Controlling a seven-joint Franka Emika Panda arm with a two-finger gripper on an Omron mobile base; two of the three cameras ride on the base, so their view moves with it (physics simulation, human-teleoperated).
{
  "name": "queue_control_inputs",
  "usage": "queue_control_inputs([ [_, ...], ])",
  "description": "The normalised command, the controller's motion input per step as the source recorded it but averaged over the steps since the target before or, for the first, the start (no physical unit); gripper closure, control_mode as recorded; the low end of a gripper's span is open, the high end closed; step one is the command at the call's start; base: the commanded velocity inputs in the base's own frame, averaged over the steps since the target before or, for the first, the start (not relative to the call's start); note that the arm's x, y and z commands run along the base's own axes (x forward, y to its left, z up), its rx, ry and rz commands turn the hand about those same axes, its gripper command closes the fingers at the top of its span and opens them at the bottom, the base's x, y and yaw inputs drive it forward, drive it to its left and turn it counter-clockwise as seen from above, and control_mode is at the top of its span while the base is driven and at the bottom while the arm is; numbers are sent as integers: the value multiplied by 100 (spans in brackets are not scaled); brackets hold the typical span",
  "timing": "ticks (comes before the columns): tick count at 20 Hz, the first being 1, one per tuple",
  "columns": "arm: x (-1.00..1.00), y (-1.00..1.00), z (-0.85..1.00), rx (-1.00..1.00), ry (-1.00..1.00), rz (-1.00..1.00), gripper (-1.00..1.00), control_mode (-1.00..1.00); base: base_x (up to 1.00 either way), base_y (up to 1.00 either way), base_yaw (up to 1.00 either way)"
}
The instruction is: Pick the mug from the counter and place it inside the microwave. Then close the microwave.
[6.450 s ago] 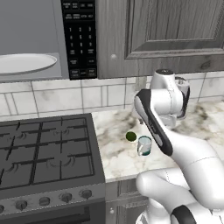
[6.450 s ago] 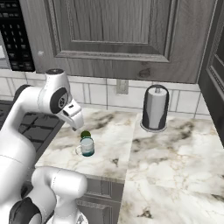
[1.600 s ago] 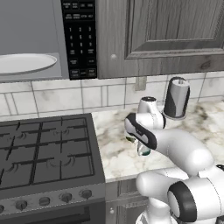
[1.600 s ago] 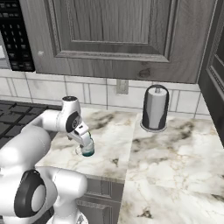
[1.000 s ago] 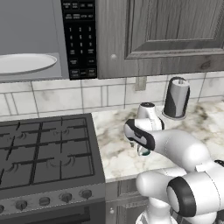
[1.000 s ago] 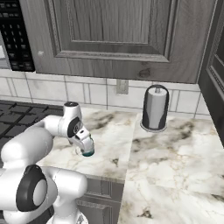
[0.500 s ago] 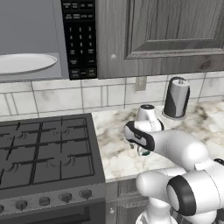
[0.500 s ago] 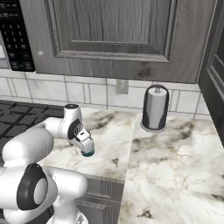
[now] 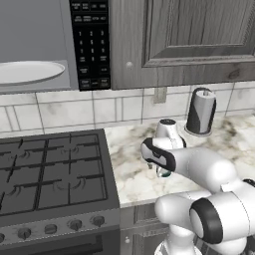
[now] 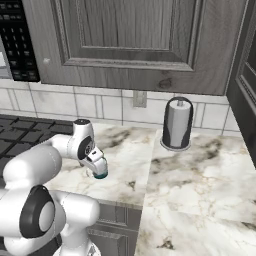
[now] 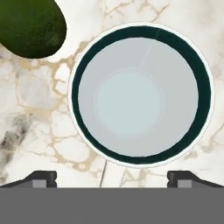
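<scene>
Hand view: mug [image 11: 142,98] straight below wide-open gripper [image 11: 111,177], tips flanking its handle.

White marble bench [image 11: 30,118] with brown-grey veins is showing polished and smooth. Pale round mug [image 11: 141,94] with dark teal rim band is looking like glossy glazed ceramic, its inside smooth. Dark green round object [image 11: 29,25] is showing a matt, finely pebbled skin. Grey cabinet doors [image 10: 130,40] are showing wood grain. Grey wall-mounted microwave [image 9: 45,45] is looking like brushed metal, its button panel glossy black.
</scene>
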Motion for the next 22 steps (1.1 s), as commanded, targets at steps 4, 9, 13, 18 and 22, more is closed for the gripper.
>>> queue_control_inputs([
  [4,14,-2,-2,0,0,0,-100,-100,0,0,0],
  [9,13,-2,-4,0,0,0,-100,-100,0,0,0],
  [13,0,-1,-15,0,0,0,-100,-100,0,0,0],
  [18,0,-1,-15,0,0,0,-100,-100,0,0,0],
  [22,0,0,-3,0,0,-1,-100,-100,0,0,0],
])
